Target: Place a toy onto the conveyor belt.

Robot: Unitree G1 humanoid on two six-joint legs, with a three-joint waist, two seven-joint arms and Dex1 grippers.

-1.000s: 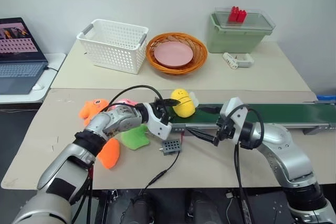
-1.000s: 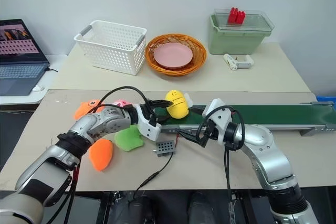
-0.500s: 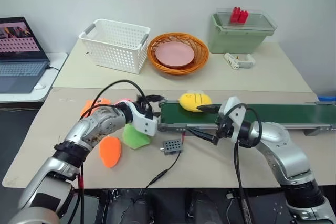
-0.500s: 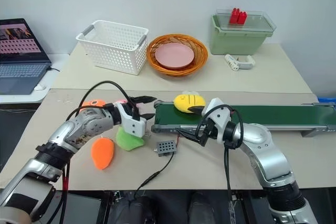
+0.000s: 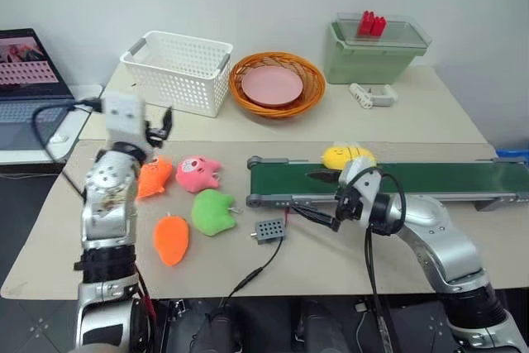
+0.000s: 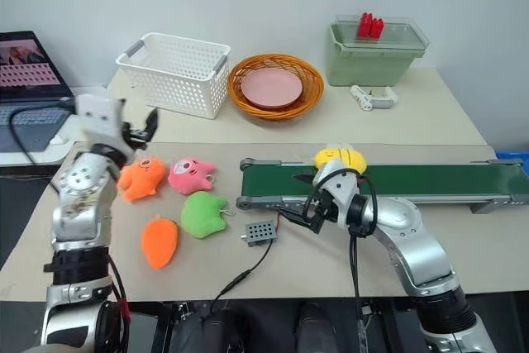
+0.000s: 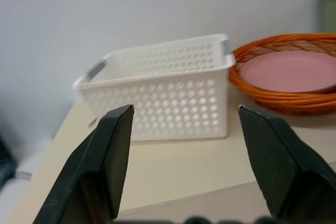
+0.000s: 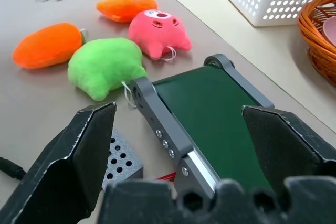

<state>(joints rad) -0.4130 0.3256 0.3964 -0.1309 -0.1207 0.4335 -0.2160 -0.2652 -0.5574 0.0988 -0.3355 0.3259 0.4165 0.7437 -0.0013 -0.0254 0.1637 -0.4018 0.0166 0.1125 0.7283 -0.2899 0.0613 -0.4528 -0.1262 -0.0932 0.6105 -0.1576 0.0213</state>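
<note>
The right gripper point(image 5: 324, 197) hides the toy's point(image 5: 347, 155) lower edge.

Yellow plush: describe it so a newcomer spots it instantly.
Find the long dark green conveyor belt on the near table. The yellow plush lies on it, just beyond the right gripper. Unlike the other plush toys, it is off the tabletop.

The conveyor belt point(image 5: 430, 178) has lots of bare green room to the 3 o'clock side of the yellow toy point(image 5: 347, 155). The right gripper point(image 5: 329, 196) sits just at the toy's 6 o'clock, blocking that side. On the table at the belt's 9 o'clock end lie the green plush point(image 5: 213, 212), pink plush point(image 5: 198, 173), two orange plushes and a small grey box point(image 5: 269, 231).
</note>
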